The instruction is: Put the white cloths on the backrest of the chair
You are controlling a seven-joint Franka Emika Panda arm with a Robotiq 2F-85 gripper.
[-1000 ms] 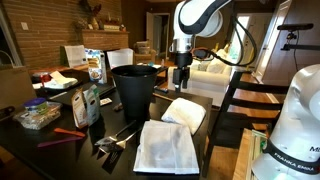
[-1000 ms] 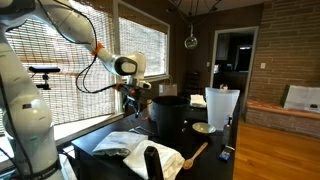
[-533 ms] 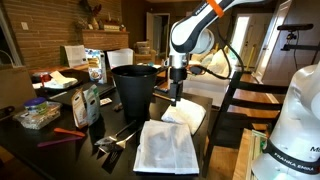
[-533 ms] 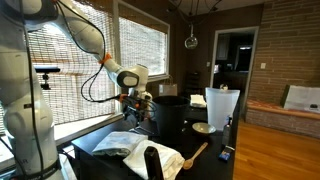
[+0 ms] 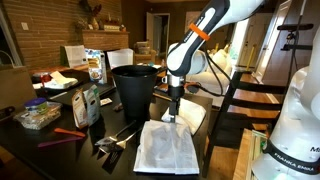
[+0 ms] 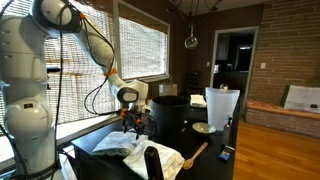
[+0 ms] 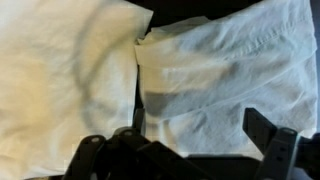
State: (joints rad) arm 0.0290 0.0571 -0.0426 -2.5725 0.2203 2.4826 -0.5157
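A black bin [image 5: 135,88] is set on a dark table [image 5: 70,155]. Upright packets [image 5: 88,104] are stood beside it. A wooden spoon [image 6: 195,153] is laid nearby.

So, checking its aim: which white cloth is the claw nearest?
The larger flat white cloth; the claw hangs over its edge. The smaller folded white cloth lies farther off.

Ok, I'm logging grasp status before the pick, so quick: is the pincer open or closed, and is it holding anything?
Pincer: open, holding nothing, fingers spread over the white cloths.
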